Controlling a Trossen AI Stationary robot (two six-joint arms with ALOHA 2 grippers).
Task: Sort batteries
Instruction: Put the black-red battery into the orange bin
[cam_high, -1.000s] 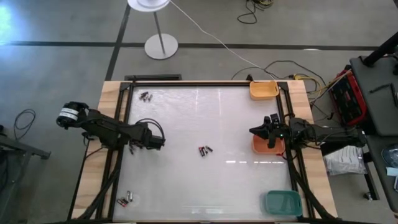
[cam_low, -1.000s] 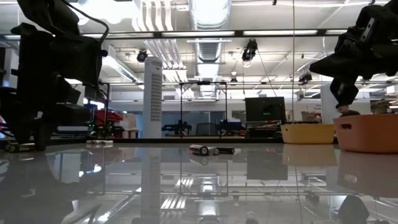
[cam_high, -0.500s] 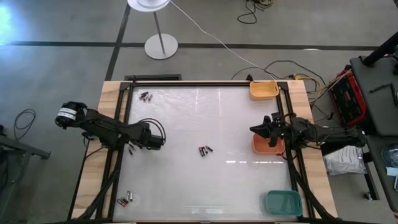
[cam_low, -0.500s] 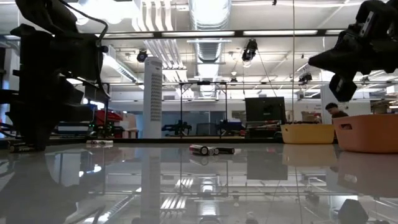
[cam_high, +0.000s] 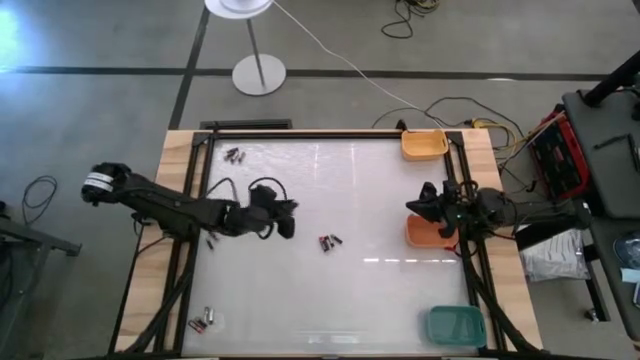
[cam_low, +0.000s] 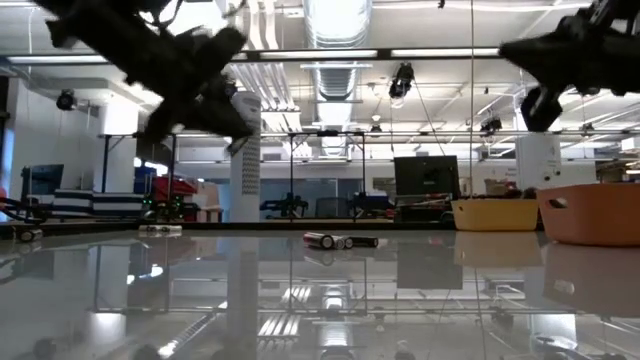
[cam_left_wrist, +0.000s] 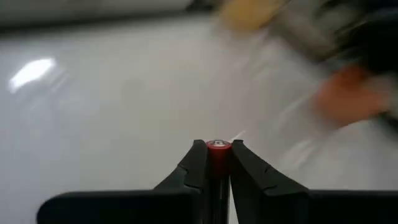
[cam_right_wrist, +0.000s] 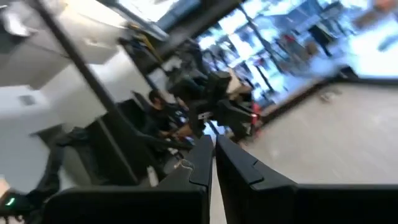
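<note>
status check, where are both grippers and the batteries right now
Left gripper shut on a battery, up over the table's left-middle. Right gripper raised by the orange tray. Loose batteries mid-table. Nothing in the way.

My table (cam_high: 300, 290) has a shiny white top and a wooden edge. It stands on a grey floor (cam_high: 90, 120) with dark lines across it. Past the far side I see a white lamp stand (cam_high: 259, 74) with a round foot, and a white cord runs from it over the floor. On the right, cables (cam_high: 470, 110) lie in a tangle near a red box (cam_high: 556, 158). Looking level across the table, I see a big room with long ceiling lights (cam_low: 440, 53), silver pipes (cam_low: 335, 20), a white pillar (cam_low: 245, 160) and a dark screen (cam_low: 426, 177).
</note>
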